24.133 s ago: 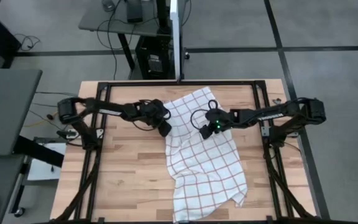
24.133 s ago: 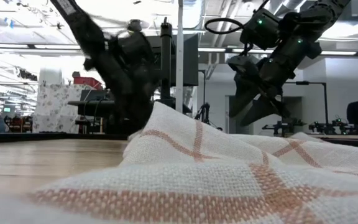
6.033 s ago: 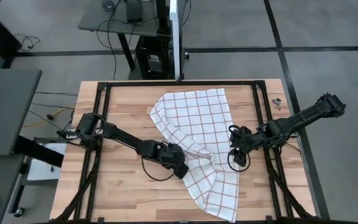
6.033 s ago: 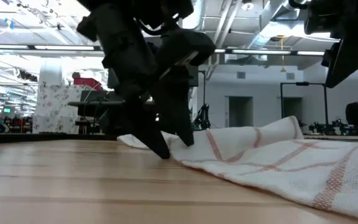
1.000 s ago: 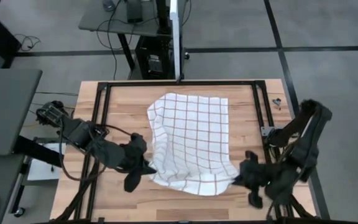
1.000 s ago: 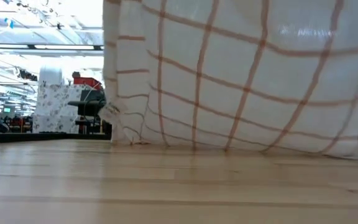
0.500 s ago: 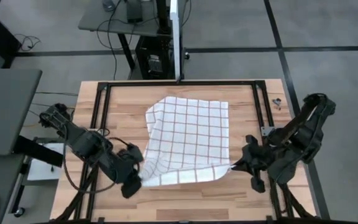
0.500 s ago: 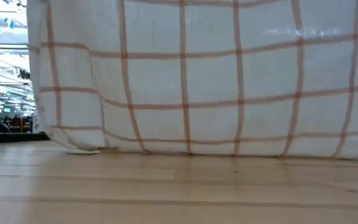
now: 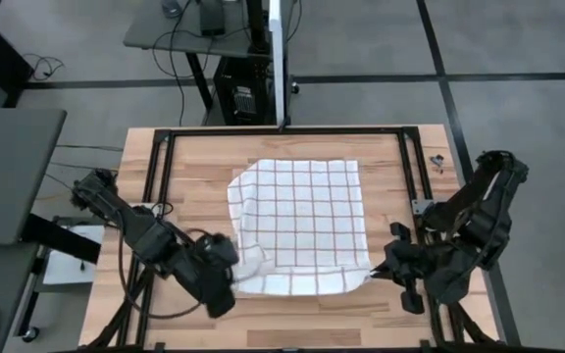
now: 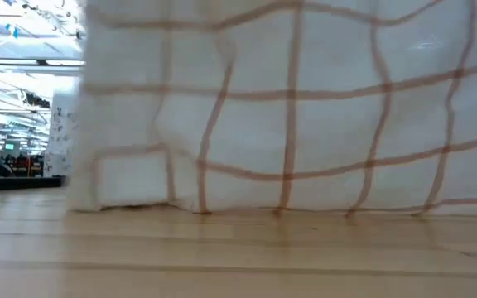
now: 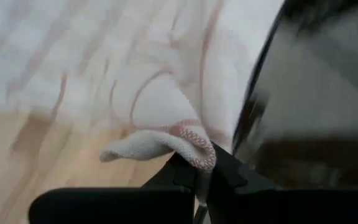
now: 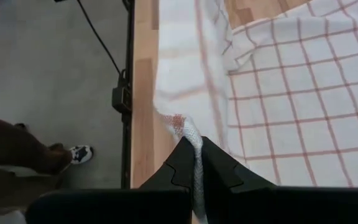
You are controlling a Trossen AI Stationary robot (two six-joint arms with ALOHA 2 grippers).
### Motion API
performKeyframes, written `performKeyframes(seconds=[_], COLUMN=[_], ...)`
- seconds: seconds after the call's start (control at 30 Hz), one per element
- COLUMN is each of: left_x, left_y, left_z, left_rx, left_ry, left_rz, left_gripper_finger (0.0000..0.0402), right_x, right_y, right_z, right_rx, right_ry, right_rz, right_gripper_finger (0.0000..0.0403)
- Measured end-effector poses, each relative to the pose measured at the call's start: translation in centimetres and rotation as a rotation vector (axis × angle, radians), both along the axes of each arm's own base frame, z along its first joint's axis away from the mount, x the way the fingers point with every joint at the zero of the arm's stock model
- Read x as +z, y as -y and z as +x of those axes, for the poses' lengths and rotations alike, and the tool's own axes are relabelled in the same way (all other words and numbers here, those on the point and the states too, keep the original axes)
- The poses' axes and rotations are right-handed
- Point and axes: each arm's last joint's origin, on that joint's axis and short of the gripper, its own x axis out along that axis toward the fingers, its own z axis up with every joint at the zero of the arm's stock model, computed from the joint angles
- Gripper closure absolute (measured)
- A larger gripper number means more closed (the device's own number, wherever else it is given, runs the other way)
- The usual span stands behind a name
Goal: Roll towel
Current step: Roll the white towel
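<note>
A white towel with a red check lies spread over the middle of the wooden table, its far part flat on the wood. Its near edge is raised, and in the low view the towel stands like a curtain with its lower fold on the table. My left gripper is shut on the towel's near left corner, and my right gripper is shut on the near right corner. Both grippers stand near the table's front edge. My left gripper pinches the towel's near left corner between its two fingers; the cloth is bunched and curled over at the fingertips. The corner is lifted off the wood. My right gripper pinches the towel's near right corner between its two fingers. The corner is held clear of the table, and the cloth runs from it down to the flat part.
A black metal frame runs along the table's sides and far edge. Bare wood shows left of the towel and along the front edge. A person's shoe shows on the floor beside the table's front edge.
Both grippers have taken hold of the near corners; the left one has gone toward the near edge. The towel has spread out from a skewed shape into a squarer one. Its far edge lies straighter.
</note>
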Motion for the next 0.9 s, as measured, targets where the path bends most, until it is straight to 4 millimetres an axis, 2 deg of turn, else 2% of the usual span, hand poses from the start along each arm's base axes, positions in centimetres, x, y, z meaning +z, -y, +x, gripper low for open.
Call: performKeyframes(seconds=[0.17,0.37,0.53,0.67,0.8,0.9], left_x=[-1.7,-3.6,-5.4,-7.0,-7.0,-6.7], left_y=[1.3,3.9,6.1,7.0,7.8,7.8], left_z=[0.4,1.9,3.1,2.7,1.1,1.1], left_rx=[-0.204,-0.345,-0.419,-0.416,-0.444,-0.428], left_ry=[-0.175,-0.223,-0.222,-0.38,-0.475,-0.463], left_rz=[-0.079,-0.221,-0.276,-0.302,-0.33,-0.34], left_gripper_finger=[0.0401,0.0396,0.0341,0.0286,0.0252,0.024], right_x=[0.0,0.0,-0.3,-0.7,-1.2,-1.6], right_y=[-0.1,0.0,-0.2,-0.6,-0.9,-1.2], right_z=[0.0,0.1,0.2,0.6,0.7,0.9], right_rx=[0.0,-0.011,-0.009,-0.007,0.016,0.026], right_ry=[0.003,0.004,0.001,-0.008,-0.043,-0.063], right_rz=[0.0,0.008,0.01,0.002,-0.021,-0.042], right_gripper_finger=[0.0403,0.0403,0.0403,0.0403,0.0403,0.0403])
